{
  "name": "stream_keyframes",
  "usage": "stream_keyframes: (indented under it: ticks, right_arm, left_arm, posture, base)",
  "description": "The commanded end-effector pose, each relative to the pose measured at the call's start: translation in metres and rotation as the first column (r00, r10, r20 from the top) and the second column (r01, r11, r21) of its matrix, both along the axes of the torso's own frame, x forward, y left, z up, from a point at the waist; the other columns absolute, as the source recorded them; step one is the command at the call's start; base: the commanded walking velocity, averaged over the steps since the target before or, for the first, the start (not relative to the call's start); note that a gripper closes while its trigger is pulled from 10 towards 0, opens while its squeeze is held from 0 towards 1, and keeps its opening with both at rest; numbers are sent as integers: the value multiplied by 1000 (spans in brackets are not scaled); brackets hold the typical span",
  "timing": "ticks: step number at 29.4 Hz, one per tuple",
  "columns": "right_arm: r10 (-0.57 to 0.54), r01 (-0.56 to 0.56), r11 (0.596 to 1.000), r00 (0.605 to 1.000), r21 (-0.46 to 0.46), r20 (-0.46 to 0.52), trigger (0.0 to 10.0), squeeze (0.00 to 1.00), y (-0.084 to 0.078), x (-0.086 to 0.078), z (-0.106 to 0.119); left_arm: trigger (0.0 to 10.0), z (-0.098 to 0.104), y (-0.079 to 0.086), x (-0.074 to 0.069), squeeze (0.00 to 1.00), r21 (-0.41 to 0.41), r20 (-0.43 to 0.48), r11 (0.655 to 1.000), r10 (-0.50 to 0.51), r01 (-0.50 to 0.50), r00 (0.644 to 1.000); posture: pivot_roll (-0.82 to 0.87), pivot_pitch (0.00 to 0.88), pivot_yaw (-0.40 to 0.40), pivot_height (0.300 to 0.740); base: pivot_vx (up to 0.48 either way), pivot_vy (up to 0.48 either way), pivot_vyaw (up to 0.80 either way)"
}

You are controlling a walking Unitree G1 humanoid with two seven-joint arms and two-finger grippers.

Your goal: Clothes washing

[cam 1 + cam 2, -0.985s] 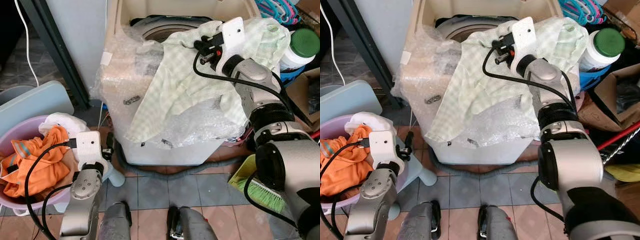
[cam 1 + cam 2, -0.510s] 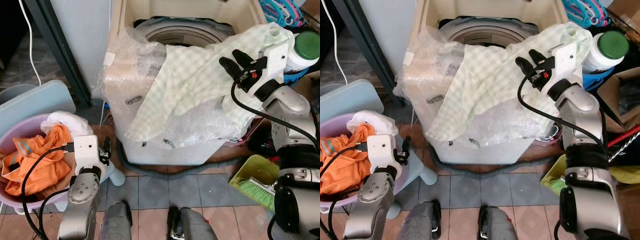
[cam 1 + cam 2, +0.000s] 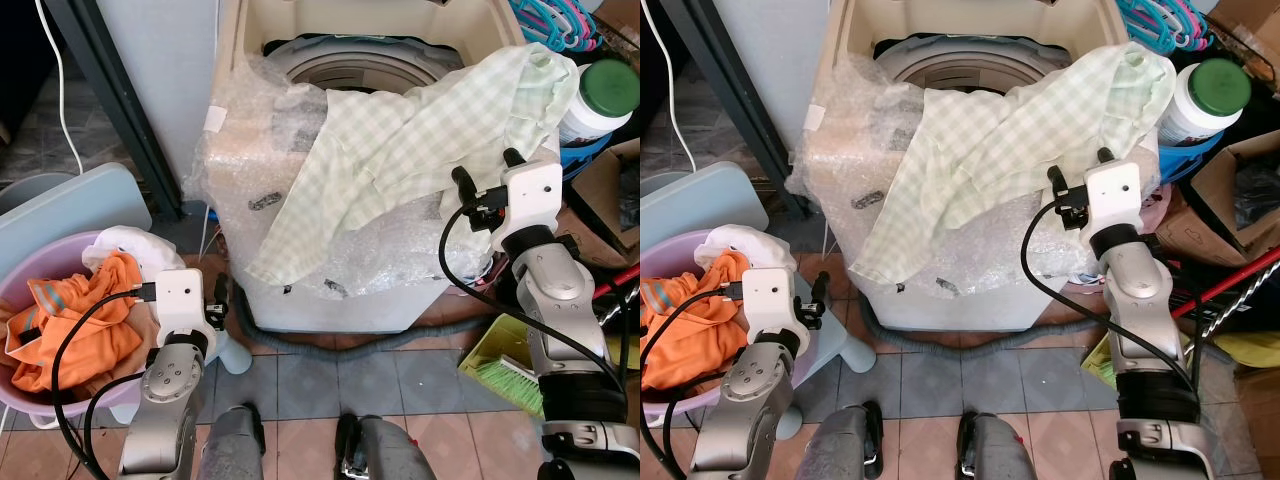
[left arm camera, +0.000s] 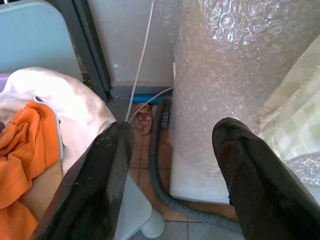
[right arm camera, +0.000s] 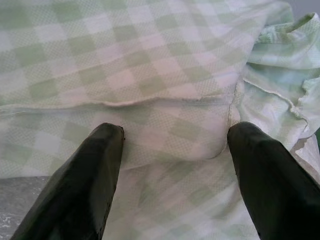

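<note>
Washing machine (image 3: 330, 290): top-loading, lid up, wrapped in bubble wrap.
Checked shirt (image 3: 400, 150): draped from the washing machine's rim down its front.
Basin (image 3: 30, 270): left of the washing machine, holds orange garment (image 3: 75, 330) and white cloth.
Right gripper (image 5: 172, 145): jaws open, empty, facing the checked shirt.
Left gripper (image 4: 172, 150): jaws open, empty, beside the basin.

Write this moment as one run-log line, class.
right gripper: open, facing green checked cloth | cloth: draped over washing machine rim | left gripper: open, idle by laundry basin
</note>
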State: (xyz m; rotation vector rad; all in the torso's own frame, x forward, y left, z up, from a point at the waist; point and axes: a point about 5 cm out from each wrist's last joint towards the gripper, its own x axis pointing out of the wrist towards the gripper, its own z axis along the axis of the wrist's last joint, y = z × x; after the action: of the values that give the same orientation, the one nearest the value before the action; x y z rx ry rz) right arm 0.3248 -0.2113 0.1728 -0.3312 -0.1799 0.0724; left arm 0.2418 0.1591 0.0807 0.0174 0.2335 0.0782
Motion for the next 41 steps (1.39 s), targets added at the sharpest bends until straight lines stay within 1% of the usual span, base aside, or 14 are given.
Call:
stream_keyframes:
  ticks: [1, 2, 3, 4, 9, 11, 17, 27, 32, 34, 36, 37, 38, 41]
  right_arm:
    - [-34, 34, 999, 998, 2, -46, 10000, 0, 2, 9, -4]
    - [-45, 46, 999, 997, 8, -66, 10000, 0, 4, 12, -6]
    - [-53, 58, 996, 995, 68, -79, 2392, 0, 8, 20, -5]
    - [-53, 59, 995, 996, 83, -77, 0, 0, 8, 21, -4]
    - [19, -2, 992, 992, 126, -128, 0, 0, 28, 39, -3]
    - [40, -23, 987, 994, 161, -104, 0, 0, 45, 53, 10]
    - [71, -62, 982, 997, 177, -43, 0, 0, 60, 59, 24]
    - [94, -105, 969, 994, 221, 62, 0, 0, 62, 60, 36]
    - [67, -97, 965, 990, 245, 127, 0, 0, 54, 70, 61]
    - [62, -102, 961, 986, 256, 158, 0, 0, 51, 77, 81]
    - [65, -107, 962, 983, 252, 170, 0, 0, 51, 80, 89]
    - [71, -120, 962, 977, 244, 202, 0, 0, 51, 84, 106]
    - [71, -120, 962, 977, 244, 202, 0, 0, 51, 84, 106]
    - [100, -159, 960, 963, 230, 250, 0, 0, 57, 88, 134]
  left_arm:
    - [10000, -5, 0, -2, 0, 11, -33, 1000, 7, -7, 999]
    - [10000, -6, -1, -3, 0, 11, -35, 1000, 3, -3, 999]
    - [10000, -6, -2, -3, 0, 10, -36, 1000, 3, -2, 999]
    - [10000, -6, -3, -2, 0, 9, -36, 1000, 3, -3, 999]
    - [10000, -7, -3, -1, 0, -2, -42, 1000, 19, -19, 999]
    - [10000, -7, -6, 1, 0, -10, -49, 1000, 14, -14, 999]
    - [10000, -7, -6, 1, 0, -9, -46, 999, 31, -32, 998]
    - [10000, -8, -4, 1, 0, -14, -48, 999, 38, -39, 998]
    - [10000, -7, -7, 4, 0, -9, -47, 1000, 19, -19, 999]
    - [10000, -7, -7, 5, 0, -8, -45, 1000, 18, -18, 999]
    - [10000, -7, -7, 6, 0, -9, -45, 1000, 18, -19, 999]
    - [10000, -7, -8, 6, 0, -11, -42, 1000, 25, -25, 999]
    - [10000, -7, -8, 6, 0, -11, -42, 1000, 25, -25, 999]
    - [10000, -7, -7, 6, 0, -11, -35, 999, 41, -41, 999]
  posture:
    - [50, 134, -34, 740]
    - [51, 133, -35, 740]
    - [55, 131, -39, 740]
    - [57, 131, -40, 740]
    - [54, 127, -50, 740]
    - [49, 123, -57, 740]
    - [61, 118, -67, 740]
    - [56, 118, -65, 740]
    - [50, 115, -55, 740]
    - [51, 113, -56, 740]
    - [53, 111, -58, 740]
    - [64, 107, -69, 740]
    - [64, 107, -69, 740]
    - [72, 103, -78, 740]
  base:
    - [0, 0, 0]
    - [0, 0, 0]
    - [0, 0, 0]
    - [0, 0, 0]
    - [0, 0, 0]
    - [0, 0, 0]
    - [0, 0, 0]
    - [0, 0, 0]
    - [0, 0, 0]
    - [0, 0, 0]
    - [0, 0, 0]
    - [0, 0, 0]
    - [0, 0, 0]
    - [0, 0, 0]
